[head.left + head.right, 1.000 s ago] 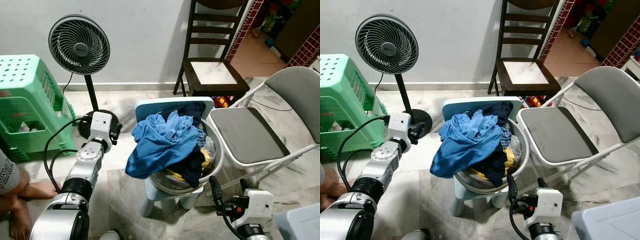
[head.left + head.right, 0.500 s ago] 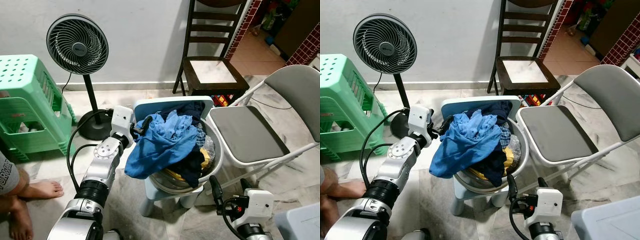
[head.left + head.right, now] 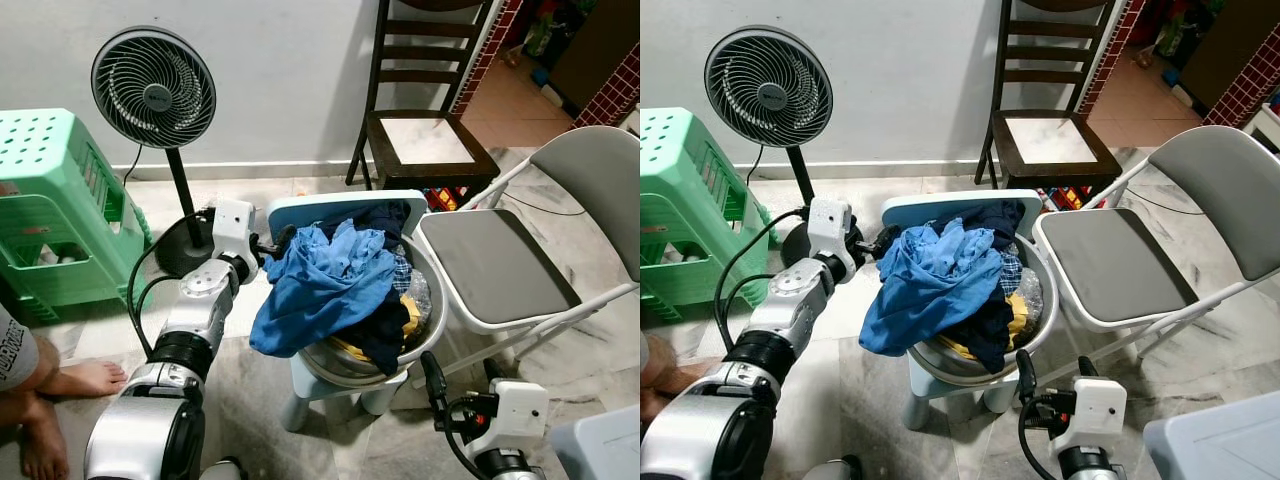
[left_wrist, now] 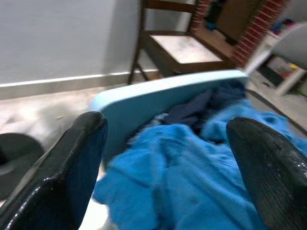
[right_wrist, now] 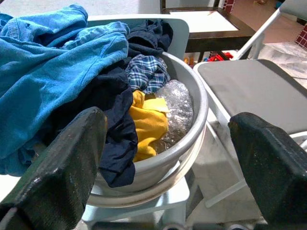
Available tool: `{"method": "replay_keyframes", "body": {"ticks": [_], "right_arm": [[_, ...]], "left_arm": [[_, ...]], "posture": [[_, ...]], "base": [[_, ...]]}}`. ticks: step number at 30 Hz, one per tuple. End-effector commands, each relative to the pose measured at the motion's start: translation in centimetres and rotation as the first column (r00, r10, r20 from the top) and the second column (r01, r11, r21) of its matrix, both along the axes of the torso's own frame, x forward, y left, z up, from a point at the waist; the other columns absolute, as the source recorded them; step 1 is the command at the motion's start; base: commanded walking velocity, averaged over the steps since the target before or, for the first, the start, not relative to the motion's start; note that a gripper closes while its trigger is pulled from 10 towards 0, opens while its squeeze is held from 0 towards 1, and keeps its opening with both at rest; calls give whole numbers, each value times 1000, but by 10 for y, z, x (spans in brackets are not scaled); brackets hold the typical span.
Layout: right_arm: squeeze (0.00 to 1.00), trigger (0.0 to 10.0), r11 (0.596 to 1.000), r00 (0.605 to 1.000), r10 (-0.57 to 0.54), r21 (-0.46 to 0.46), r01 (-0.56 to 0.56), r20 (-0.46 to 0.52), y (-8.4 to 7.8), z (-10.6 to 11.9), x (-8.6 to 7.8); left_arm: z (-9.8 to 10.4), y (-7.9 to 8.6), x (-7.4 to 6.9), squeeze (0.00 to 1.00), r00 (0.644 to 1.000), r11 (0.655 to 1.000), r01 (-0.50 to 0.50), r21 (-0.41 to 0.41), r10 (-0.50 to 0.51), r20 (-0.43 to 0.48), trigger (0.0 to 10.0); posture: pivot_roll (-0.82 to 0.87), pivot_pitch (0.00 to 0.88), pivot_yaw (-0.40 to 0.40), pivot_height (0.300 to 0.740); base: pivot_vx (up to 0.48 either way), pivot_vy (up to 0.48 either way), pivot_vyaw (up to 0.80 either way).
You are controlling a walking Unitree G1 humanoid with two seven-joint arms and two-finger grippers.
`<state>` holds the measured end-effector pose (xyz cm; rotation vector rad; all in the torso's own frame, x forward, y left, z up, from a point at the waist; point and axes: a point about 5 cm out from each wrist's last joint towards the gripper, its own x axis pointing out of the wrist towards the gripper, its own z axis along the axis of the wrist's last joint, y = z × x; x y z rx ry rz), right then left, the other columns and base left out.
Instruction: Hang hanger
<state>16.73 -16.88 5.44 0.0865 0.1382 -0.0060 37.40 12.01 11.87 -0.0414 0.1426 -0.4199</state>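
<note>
Right tool (image 3: 455, 385): low, before the stool (image 3: 330, 380), fingers apart. Basin (image 5: 192, 124) of clothes on the stool; blue shirt (image 3: 320, 290) drapes over its left rim. Left tool (image 3: 268, 244): fingers apart, at the shirt's left edge. Hanger: cannot tell where. Beyond: fan (image 3: 153, 88), chairs.

Legible text — printed letters on the person's grey shirt.

left gripper (image 3: 272, 243) at blue shirt (image 3: 325, 285) | basin (image 3: 425, 330) on stool (image 3: 330, 375)
</note>
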Motion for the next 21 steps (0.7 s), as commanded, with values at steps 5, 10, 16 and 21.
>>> {"method": "replay_keyframes", "body": {"ticks": [5,10,16,21], "right_arm": [[0,10000,999,999,-35,-18,35,15,-7,3,-3],[0,10000,999,999,-36,-15,36,17,-5,4,-3],[0,10000,999,999,-42,-19,42,16,-7,4,-4],[0,10000,998,999,-50,-23,51,13,-9,4,-6]], "left_arm": [[-14,-20,-8,1000,991,993,116,7,-115,-68,10000],[-17,-32,-8,447,986,992,126,-24,-128,-107,10000],[-15,-32,-5,0,986,993,79,-82,-90,-140,0],[-17,-30,-4,0,986,995,68,-76,-79,-150,0]], "posture": [[35,144,-115,740],[33,143,-116,740],[23,145,-115,740],[18,145,-112,740]], "base": [[0,0,0],[0,0,0],[0,0,0],[0,0,0]]}}
